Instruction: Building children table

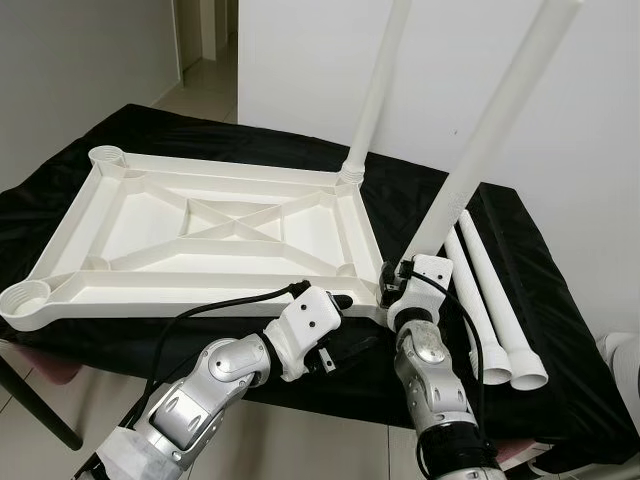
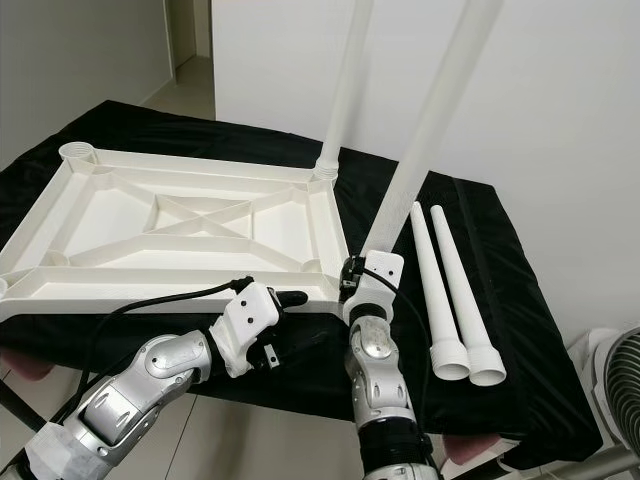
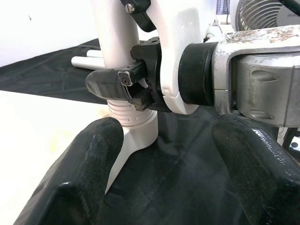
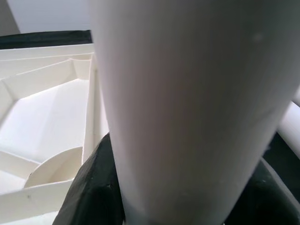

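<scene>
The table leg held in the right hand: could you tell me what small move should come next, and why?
Probably keep twisting it down. The right hand grips the table leg low, and its threaded end shows above the corner socket, so it seems not fully seated. The left hand is open beside it.

Head stereo downward; wrist cameras close-up.

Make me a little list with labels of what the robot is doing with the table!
tabletop: white tabletop lying upside down on a black cloth
legs fitted: one far leg standing in its corner
leg at work: near leg tilted at the near corner socket
right gripper: shut on the near leg
left gripper: open, beside that corner
spare legs: two, lying on the cloth
</scene>
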You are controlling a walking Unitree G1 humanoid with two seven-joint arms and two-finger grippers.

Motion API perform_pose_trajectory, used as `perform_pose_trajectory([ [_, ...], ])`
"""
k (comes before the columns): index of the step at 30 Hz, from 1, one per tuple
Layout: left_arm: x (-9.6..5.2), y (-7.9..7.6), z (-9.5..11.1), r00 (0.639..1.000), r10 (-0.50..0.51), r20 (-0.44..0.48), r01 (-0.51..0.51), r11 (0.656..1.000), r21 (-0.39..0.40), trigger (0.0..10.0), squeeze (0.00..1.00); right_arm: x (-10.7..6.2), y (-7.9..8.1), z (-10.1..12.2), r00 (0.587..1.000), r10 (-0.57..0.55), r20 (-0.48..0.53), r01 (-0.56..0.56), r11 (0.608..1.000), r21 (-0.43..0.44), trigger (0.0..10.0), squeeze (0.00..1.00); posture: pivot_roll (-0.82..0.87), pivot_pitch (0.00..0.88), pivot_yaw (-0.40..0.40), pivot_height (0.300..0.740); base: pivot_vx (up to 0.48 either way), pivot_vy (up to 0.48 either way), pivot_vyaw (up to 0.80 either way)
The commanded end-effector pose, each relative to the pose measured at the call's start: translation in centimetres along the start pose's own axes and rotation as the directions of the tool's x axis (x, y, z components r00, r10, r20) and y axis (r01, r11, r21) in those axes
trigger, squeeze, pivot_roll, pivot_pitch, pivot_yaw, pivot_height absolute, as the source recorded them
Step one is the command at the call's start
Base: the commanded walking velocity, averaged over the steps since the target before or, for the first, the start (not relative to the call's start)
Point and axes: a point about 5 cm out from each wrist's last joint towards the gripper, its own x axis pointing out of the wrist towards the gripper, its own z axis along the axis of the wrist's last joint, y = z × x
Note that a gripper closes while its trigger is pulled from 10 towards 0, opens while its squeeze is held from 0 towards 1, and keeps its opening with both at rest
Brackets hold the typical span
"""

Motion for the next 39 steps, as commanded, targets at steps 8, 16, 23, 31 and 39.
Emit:
perform_pose_trajectory([
  [8,0.2,-1.0,0.2,0.991,-0.131,0.004,0.131,0.991,0.001,10.0,0.0,-0.5,-1.0,-2.0,0.993,-0.046,-0.106,0.046,0.999,-0.007,10.0,0.0,0.0,0.0,-0.134,0.74,0.0,0.0,0.0],
  [16,0.3,-0.9,0.2,0.992,-0.129,0.005,0.129,0.992,0.005,10.0,0.0,-0.1,-0.7,-0.8,0.994,0.105,-0.041,-0.103,0.993,0.061,10.0,1.0,0.0,0.0,-0.142,0.74,0.0,0.0,0.0],
  [23,0.4,-0.7,0.2,0.992,-0.127,0.006,0.127,0.992,0.008,10.0,0.0,0.4,-1.3,-0.4,0.966,0.254,-0.046,-0.256,0.966,-0.036,10.0,0.79,0.0,0.0,-0.132,0.74,0.0,0.0,0.0],
  [31,0.3,-0.6,0.3,0.992,-0.126,0.005,0.126,0.992,0.009,10.0,0.0,0.9,-2.5,-0.5,0.883,0.46,-0.095,-0.469,0.874,-0.126,10.0,0.0,0.0,0.0,-0.124,0.74,0.0,0.0,0.0],
  [39,0.3,-0.6,0.3,0.992,-0.127,0.004,0.127,0.992,0.008,10.0,0.0,1.8,-2.8,0.2,0.832,0.548,-0.089,-0.554,0.81,-0.189,10.0,0.0,0.0,0.0,-0.117,0.74,0.0,0.0,0.0],
])
